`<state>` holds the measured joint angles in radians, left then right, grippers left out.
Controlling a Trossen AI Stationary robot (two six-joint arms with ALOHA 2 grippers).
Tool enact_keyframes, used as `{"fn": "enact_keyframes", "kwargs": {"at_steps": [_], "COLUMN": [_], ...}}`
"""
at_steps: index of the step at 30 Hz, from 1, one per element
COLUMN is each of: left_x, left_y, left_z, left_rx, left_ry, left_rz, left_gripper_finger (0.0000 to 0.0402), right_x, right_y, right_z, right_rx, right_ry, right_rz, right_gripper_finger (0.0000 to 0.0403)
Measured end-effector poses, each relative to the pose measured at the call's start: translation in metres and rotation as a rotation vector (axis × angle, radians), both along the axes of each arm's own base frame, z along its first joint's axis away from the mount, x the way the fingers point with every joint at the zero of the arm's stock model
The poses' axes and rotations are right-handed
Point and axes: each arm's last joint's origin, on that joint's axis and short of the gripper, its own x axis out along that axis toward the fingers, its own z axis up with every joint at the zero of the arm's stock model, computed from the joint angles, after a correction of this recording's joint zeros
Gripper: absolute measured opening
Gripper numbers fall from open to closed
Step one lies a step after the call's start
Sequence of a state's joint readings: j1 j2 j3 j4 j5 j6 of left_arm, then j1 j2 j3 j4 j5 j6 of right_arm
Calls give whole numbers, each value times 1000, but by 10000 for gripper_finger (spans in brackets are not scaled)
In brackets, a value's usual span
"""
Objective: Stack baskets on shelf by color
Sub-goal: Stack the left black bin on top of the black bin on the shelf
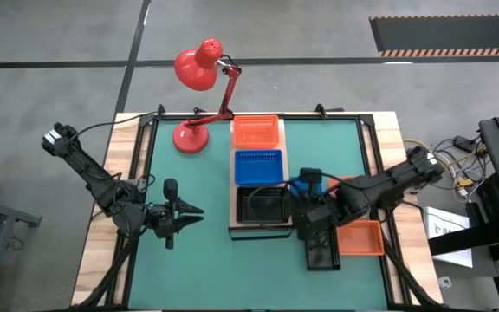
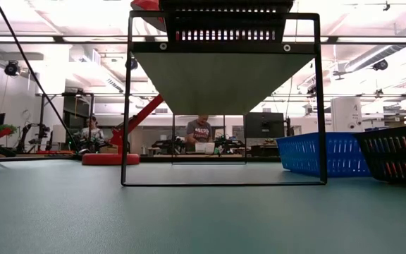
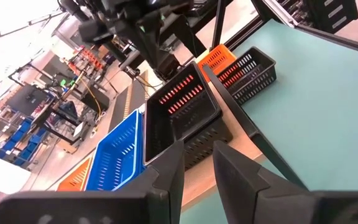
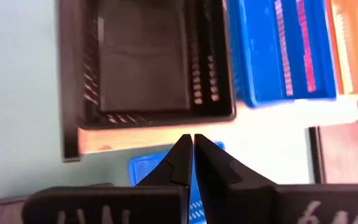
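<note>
In the high view, the left claw (image 1: 184,217) is waiting at the lower left of the frame, over the bare green mat, well apart from the baskets. Its own wrist view is showing its two fingers (image 3: 166,171) parted, with nothing between them.

In the middle of the frame, the shelf (image 1: 232,165) is standing on wire legs on the counter (image 1: 115,173) and is carrying three baskets in a row: an orange basket (image 1: 256,131) at the top, a blue basket (image 1: 258,165) in the middle and a black basket (image 1: 262,204) at the bottom. Probably each one is marking the place for its color.

To the right, the right claw (image 4: 192,149) is hanging just beside the black basket on the shelf. Its fingers are pressed together and are gripping nothing. Under this arm a second blue basket (image 1: 308,180) is partly showing, and lower right a second black basket (image 1: 322,249) and a second orange basket (image 1: 359,237) are lying on the mat, not yet stacked.

A red desk lamp (image 1: 199,69) is standing at the upper left of the mat. In the low view, the room behind is a bright workshop, where people are sitting at desks.
</note>
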<state>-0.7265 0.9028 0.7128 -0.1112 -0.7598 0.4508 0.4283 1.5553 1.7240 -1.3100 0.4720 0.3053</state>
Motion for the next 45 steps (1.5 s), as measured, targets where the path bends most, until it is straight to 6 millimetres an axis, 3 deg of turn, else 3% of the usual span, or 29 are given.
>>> {"fn": "enact_keyframes", "kwargs": {"at_steps": [9,13,19,23,28,35,45], "left_x": [9,27,58,80,94,97,86], "left_y": [-1,2,24,36,37,35,38], "left_z": [1,-11,-24,-32,-34,-36,-31], "left_rx": [-64,-78,-140,-215,-258,-333,-370], "left_ry": [-20,48,84,109,118,129,158], "left_rz": [-24,-67,30,0,-10,5,23], "left_gripper_finger": [70,70,70,69,69,69,70], "right_x": [-21,-28,-35,-34,-27,-17,-14], "right_y": [-18,-28,-35,-33,-31,-27,-25], "right_z": [-34,-44,-48,-48,-53,-59,-57], "right_rx": [31,32,29,31,15,-18,2], "right_ry": [-59,-93,-135,-144,-139,-144,-170], "right_rz": [-39,-23,18,62,93,156,173], "right_gripper_finger": [9,9,9,8,8,9,8]}}
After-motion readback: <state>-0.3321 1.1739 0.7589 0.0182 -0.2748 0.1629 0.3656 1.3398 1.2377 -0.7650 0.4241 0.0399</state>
